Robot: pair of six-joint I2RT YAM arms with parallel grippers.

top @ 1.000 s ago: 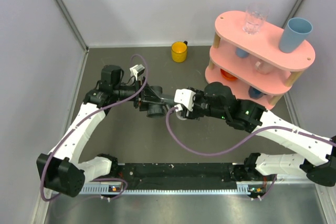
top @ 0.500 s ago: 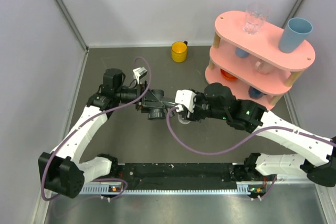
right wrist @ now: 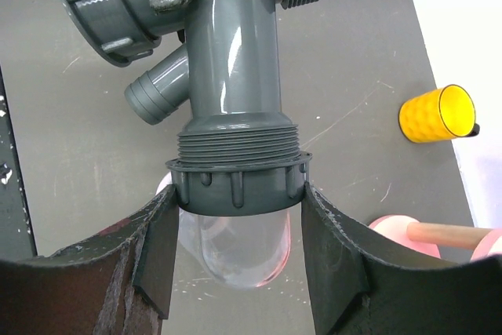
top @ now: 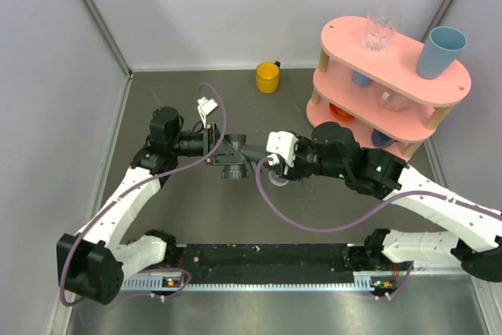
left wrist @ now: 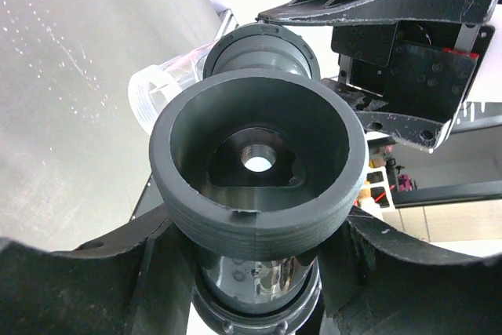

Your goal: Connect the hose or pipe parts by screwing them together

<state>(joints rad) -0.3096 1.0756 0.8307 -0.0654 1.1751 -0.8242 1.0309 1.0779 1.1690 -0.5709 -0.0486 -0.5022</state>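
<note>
A dark grey T-shaped pipe fitting (top: 232,156) hangs above the table between my two arms. My left gripper (top: 212,147) is shut on its body; in the left wrist view one wide round end (left wrist: 259,154) faces the camera with a finger on each side. My right gripper (right wrist: 239,194) is shut on the grey collar (right wrist: 239,182) of the clear tubular piece (right wrist: 235,245). The collar sits on the fitting's threaded end (right wrist: 238,145), with several threads bare above it. From above, the clear piece (top: 274,177) shows under my right gripper (top: 271,164).
A yellow cup (top: 267,77) stands at the back of the table. At the right, a pink three-tier shelf (top: 396,76) carries a clear drinking glass (top: 381,27) and a blue cup (top: 441,52). Purple cables (top: 314,225) loop off both wrists.
My left wrist has turned and brought the fitting more level. My right gripper has shifted slightly right with the clear piece. Both grips are unchanged.
</note>
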